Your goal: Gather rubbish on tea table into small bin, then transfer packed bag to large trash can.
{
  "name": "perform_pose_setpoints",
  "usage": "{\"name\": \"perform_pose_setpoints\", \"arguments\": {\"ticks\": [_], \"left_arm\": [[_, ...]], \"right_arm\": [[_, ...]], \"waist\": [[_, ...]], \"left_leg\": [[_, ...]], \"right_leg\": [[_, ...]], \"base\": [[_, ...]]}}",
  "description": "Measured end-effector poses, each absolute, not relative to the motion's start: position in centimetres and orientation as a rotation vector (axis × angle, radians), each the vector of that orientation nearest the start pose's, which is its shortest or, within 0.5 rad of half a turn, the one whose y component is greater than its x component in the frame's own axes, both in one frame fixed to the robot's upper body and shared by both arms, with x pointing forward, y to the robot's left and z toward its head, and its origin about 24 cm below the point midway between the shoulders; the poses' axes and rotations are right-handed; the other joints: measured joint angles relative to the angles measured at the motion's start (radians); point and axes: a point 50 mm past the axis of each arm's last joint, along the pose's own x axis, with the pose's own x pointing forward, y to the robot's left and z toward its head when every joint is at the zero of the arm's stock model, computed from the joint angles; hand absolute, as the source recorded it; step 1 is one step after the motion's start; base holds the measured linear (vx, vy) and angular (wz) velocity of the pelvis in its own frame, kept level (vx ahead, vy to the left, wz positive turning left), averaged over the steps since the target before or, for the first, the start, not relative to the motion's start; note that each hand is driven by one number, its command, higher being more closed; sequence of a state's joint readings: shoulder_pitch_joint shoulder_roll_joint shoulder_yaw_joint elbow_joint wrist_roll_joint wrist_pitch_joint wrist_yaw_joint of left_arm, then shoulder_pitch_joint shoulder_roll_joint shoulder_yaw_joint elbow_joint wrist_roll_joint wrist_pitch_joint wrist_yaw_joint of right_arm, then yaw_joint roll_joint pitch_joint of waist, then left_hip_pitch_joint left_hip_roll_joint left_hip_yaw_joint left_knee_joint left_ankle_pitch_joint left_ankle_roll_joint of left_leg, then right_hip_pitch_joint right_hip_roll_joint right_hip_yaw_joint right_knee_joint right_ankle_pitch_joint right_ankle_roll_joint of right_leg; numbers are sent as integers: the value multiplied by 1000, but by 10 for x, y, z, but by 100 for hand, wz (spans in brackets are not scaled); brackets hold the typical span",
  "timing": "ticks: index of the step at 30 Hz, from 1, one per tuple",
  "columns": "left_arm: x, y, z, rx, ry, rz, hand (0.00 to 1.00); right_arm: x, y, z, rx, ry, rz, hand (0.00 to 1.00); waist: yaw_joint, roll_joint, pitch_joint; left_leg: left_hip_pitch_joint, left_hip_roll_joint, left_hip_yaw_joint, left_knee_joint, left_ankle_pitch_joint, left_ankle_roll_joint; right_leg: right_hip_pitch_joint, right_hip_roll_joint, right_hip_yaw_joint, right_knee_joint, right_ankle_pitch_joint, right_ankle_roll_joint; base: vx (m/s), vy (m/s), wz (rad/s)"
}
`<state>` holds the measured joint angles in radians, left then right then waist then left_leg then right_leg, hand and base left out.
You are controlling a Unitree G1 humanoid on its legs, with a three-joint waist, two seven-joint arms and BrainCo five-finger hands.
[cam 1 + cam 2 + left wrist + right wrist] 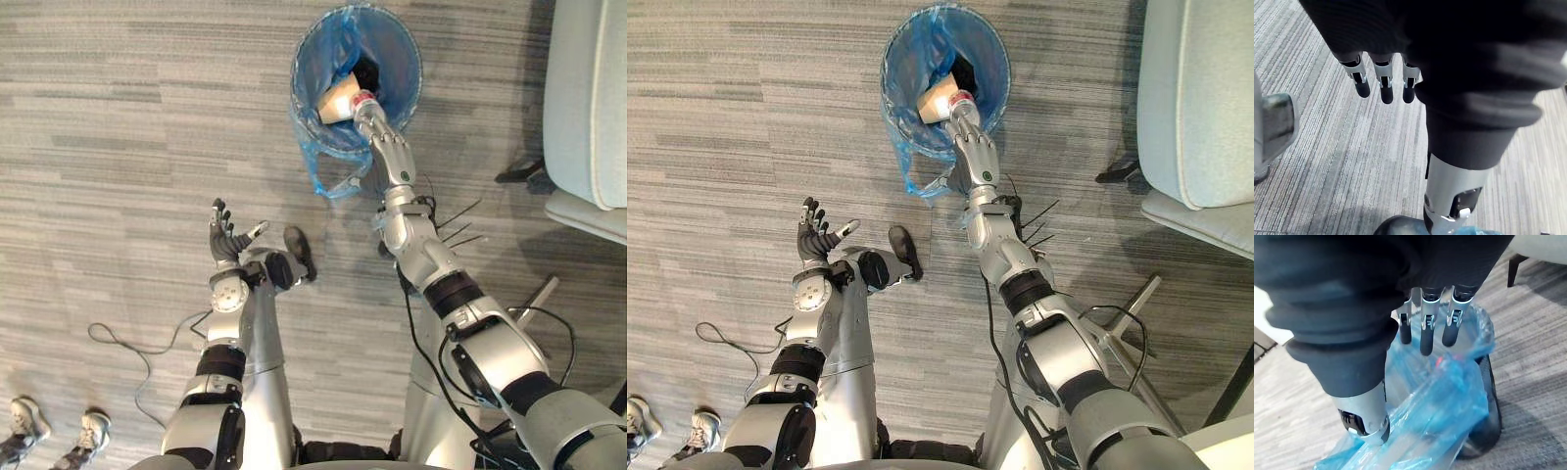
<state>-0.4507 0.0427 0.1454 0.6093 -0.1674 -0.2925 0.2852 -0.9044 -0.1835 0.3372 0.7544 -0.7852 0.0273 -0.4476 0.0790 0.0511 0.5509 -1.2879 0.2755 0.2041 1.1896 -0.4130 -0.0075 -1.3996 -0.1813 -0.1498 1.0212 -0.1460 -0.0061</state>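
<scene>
A small round bin point(411, 49) lined with a blue plastic bag point(1449, 401) stands on the floor ahead of me. Inside it lie a tan paper cup point(338, 101), something dark, and a small white piece with a red ring. My right hand point(387, 147) reaches over the bin's near rim, its fingers point(1426, 328) straight above the bag and its thumb beside the crumpled plastic. A loose flap of the bag point(328, 181) hangs outside the rim below that hand. My left hand point(225, 245) is raised over bare floor, well left of the bin, with fingers point(1386, 83) straight and nothing in it.
A pale grey sofa point(588, 98) on dark legs point(519, 174) stands close to the right of the bin. A person's shoes point(29, 421) show at the lower left. Grey striped floor spreads to the left and in front.
</scene>
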Motion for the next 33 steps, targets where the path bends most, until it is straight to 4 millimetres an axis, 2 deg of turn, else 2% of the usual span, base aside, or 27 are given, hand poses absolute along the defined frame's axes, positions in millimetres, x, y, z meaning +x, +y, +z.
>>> {"name": "perform_pose_setpoints", "arguments": {"ticks": [8,16,19,20,25,27,30,33], "left_arm": [[330,170,57,-165,-119,321,0],[330,171,57,-166,-120,324,0],[330,171,56,-165,-114,325,0],[330,171,56,-164,-110,326,0],[329,168,46,-166,-55,325,0],[328,166,42,-169,-30,324,0],[324,165,33,-161,2,324,0],[321,164,28,-165,20,325,0]], "right_arm": [[391,-106,157,-1167,-457,-143,100],[384,-105,158,-1085,-484,-143,100],[377,-100,159,-1016,-512,-140,100],[374,-98,159,-988,-522,-144,0],[365,-88,155,-921,-552,-139,0],[362,-83,149,-904,-542,-132,0],[358,-73,144,-902,-541,-105,0],[355,-64,138,-932,-553,-64,0]], "waist": [[18,1,-1],[16,1,-1],[16,1,-1],[15,1,-1],[12,0,-1],[0,0,-1],[-14,-1,-1],[-15,-1,-1]], "left_leg": [[-10,-14,-18,-14,20,-2],[-12,-14,-29,-26,34,-3],[-4,-13,-30,-40,42,-6],[1,-13,-30,-46,45,-7],[44,-13,-32,-86,65,-16],[66,-14,-32,-110,76,-21],[105,-11,-31,-144,92,-34],[130,4,-31,-152,96,-42]], "right_leg": [[1,-13,-12,2,-9,13],[11,-12,-27,-13,-7,11],[23,-10,-32,-28,3,-6],[28,-8,-34,-33,5,-8],[72,0,-42,-66,8,-11],[94,4,-46,-83,12,-12],[131,15,-52,-116,25,-21],[155,36,-52,-131,28,-22]], "base": [[-99,12,10],[-98,6,2],[-84,9,1],[-102,9,0],[-91,-6,3],[-106,-28,3],[-98,-32,-2],[-110,-47,-14]]}}
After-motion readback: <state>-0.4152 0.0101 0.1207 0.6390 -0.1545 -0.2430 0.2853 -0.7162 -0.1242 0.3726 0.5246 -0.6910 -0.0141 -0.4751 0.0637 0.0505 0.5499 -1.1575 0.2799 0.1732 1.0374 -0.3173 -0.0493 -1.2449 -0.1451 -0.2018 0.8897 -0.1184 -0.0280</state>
